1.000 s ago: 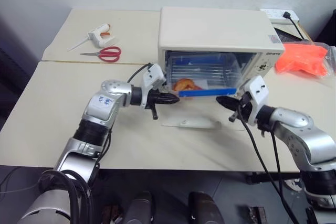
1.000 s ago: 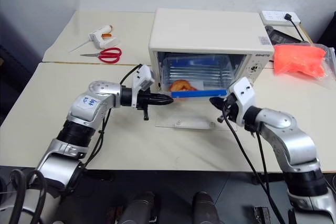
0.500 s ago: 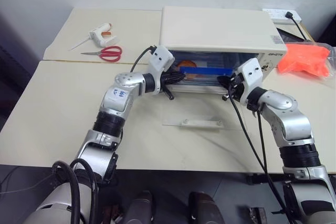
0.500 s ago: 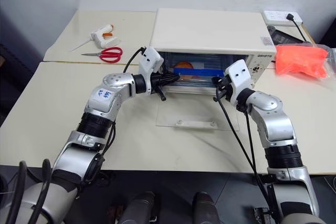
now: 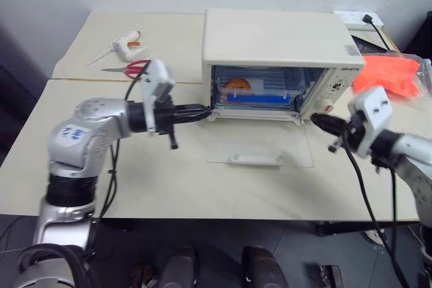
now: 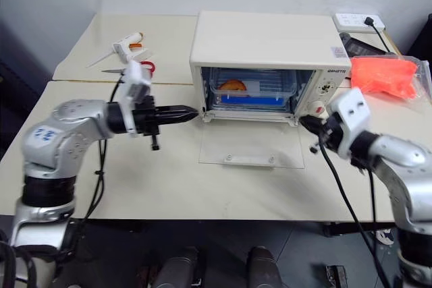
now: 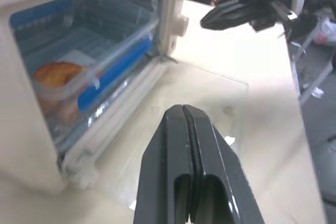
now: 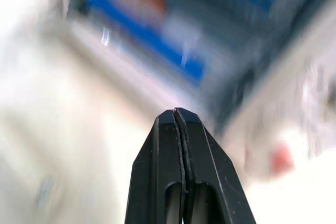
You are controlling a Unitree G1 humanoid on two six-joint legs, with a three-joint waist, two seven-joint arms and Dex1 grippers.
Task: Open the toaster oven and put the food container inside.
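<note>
Nearest you, both claws hang over the bench with nothing in them. Your left claw has its two black fingers pressed flat together, tip just off the oven's left front corner. Your right claw is pinched shut too, hovering near the oven's lower right corner by the red button.

Between them the glass door of the toaster oven lies folded flat on the bench, its cream bar handle toward you. The oven is a cream-white box with knobs down its right side.

You can see the food container resting inside the cavity: a clear rectangular box, a blue clip strip along its near edge, orange food showing at its left end
</note>
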